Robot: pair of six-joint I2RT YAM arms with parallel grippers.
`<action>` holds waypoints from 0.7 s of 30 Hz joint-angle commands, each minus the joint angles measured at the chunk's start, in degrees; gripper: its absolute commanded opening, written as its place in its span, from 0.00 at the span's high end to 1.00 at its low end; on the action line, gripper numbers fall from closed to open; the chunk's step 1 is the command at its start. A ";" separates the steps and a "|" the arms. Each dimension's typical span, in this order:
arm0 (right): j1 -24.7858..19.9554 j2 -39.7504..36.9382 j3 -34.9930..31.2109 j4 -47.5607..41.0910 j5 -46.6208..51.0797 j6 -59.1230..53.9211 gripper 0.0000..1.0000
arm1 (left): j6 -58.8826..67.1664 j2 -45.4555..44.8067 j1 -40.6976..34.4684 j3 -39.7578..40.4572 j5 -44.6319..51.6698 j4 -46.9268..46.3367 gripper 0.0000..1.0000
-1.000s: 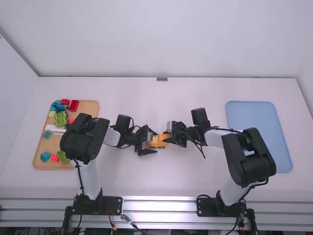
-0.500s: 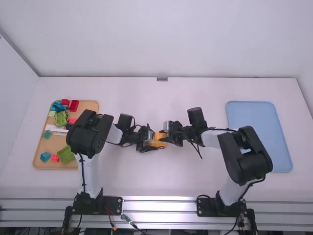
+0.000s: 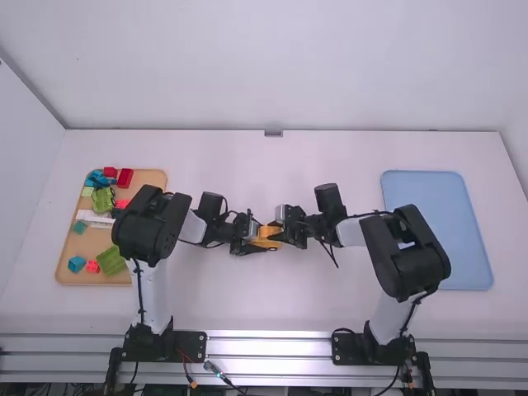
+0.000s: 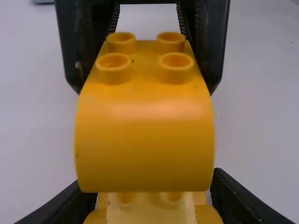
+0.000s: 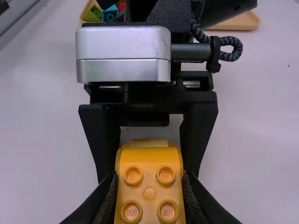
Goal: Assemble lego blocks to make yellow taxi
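Yellow taxi pieces, two, each in a gripper

Item 1: left gripper [image 3: 258,240], fingers parted only to the width of the yellow lower piece [image 4: 149,210], grasping its sides. Piece lies at three o'clock from the gripper's body, high view.
Item 2: right gripper [image 3: 279,232], grasping the curved yellow block [image 4: 145,140], four studs, between its fingers; block at nine o'clock from the gripper's body. Seating against the lower piece: cannot tell.
Item 3: wooden tray [image 3: 149,178], nine o'clock of both grippers; blue tray [image 3: 437,223], three o'clock.
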 commanded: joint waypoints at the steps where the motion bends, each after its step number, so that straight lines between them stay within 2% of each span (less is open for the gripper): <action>1: 0.52 0.57 -0.17 -0.02 -0.90 0.11 1.00 | 0.39 0.48 0.20 -0.44 0.76 -0.07 0.48; 12: 0.55 0.87 -0.13 0.33 -1.14 -0.13 1.00 | 0.37 0.48 -0.02 -0.44 0.74 -0.04 0.49; 17: 0.96 5.77 1.14 4.31 -1.86 1.64 1.00 | 0.33 0.48 0.00 -0.44 0.76 0.09 0.49; 21: 0.11 7.96 2.67 4.46 -8.59 0.61 1.00 | 0.22 0.48 0.04 -0.46 0.72 -0.13 0.49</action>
